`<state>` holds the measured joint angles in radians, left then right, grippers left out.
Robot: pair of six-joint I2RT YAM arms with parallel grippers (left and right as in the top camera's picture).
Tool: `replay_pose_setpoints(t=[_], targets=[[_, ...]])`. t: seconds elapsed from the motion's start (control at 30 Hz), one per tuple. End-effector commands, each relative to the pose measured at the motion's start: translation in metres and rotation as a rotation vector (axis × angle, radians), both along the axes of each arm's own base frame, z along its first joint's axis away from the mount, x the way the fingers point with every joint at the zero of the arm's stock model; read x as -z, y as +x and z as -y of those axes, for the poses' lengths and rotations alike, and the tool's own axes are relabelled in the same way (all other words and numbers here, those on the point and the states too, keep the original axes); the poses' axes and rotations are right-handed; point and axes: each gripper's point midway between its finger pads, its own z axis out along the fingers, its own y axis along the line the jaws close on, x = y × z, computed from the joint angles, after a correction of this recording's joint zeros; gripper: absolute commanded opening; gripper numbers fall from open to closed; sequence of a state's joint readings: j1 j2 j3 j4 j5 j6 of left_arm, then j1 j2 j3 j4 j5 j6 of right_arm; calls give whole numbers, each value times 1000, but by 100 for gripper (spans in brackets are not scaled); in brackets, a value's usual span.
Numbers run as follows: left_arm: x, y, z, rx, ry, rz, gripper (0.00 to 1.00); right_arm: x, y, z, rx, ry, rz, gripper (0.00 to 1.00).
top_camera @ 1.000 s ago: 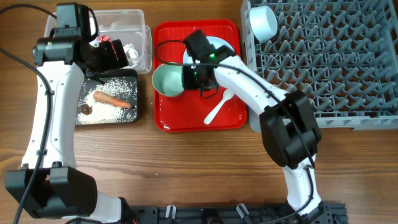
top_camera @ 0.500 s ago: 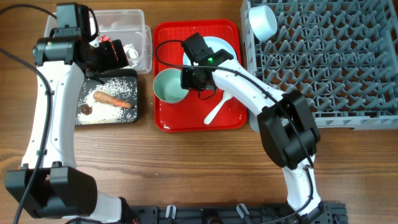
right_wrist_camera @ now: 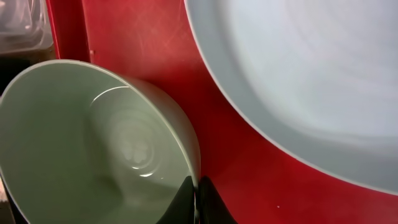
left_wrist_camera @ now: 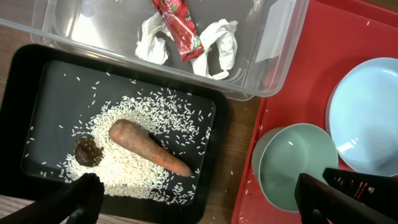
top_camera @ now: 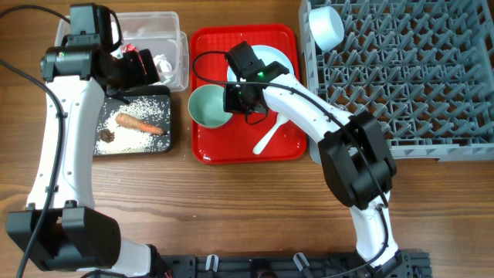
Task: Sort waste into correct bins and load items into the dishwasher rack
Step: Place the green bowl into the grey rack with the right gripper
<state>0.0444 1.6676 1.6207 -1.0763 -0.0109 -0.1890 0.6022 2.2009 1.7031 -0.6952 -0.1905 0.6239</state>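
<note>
While right jaws pinch pale green bowl (top_camera: 207, 108) | left jaws gape near black tray (left_wrist_camera: 50, 99) | blue plate (top_camera: 282, 55) beside

The brown wooden table (top_camera: 231, 208) is streaked with darker grain. At its middle, the red rectangular plastic serving tray (top_camera: 231, 150) carries a pale green round bowl (top_camera: 204, 108), a light blue round plate (top_camera: 282, 55) and a white plastic spoon (top_camera: 270, 137).

To the right, the grey plastic rack (top_camera: 417, 85) makes a regular grid of pegs, with a light blue bowl (top_camera: 326, 27) in its far left corner.

On the left, the black rectangular tray (left_wrist_camera: 56, 93) is speckled with white rice grains (left_wrist_camera: 124, 168) around an orange carrot-like stick (left_wrist_camera: 149, 148) and a small dark brown lump (left_wrist_camera: 87, 151). The clear plastic tub (left_wrist_camera: 280, 50) shows crumpled white tissue (left_wrist_camera: 217, 43) and a glossy red snack wrapper (left_wrist_camera: 181, 28) with small pale markings.
</note>
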Motion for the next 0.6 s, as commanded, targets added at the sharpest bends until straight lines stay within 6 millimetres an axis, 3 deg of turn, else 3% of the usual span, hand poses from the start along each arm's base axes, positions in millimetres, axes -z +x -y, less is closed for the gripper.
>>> replay_pose_setpoints(t=[0.0, 0.03, 0.07, 0.1, 0.13, 0.2, 0.27, 0.33, 0.4, 0.5, 0.57], targets=[[-14, 0, -4, -9, 11, 38, 100, -69, 14, 27, 20, -17, 152, 4], [-14, 0, -4, -9, 11, 38, 100, -93, 20, 45, 57, -48, 210, 4], [-14, 0, -4, -9, 11, 38, 100, -131, 28, 82, 133, -124, 309, 4], [-14, 0, -4, -9, 11, 38, 100, -155, 33, 113, 207, -194, 374, 4], [-14, 0, -4, -9, 11, 38, 100, -187, 36, 164, 333, -333, 469, 4], [-14, 0, -4, -9, 11, 38, 100, -231, 27, 243, 534, -604, 592, 4], [-14, 0, -4, -9, 11, 38, 100, -264, 7, 304, 672, -926, 654, 4], [-14, 0, -4, -9, 11, 38, 100, -278, -6, 329, 686, -1177, 663, 4], [-14, 0, -4, -9, 11, 38, 100, -271, 1, 327, 547, -1286, 608, 5], [-14, 0, -4, -10, 11, 38, 100, -239, 26, 316, 140, -1468, 442, 4], [-14, 0, -4, -9, 11, 38, 100, -218, 41, 310, -24, -1537, 371, 4]])
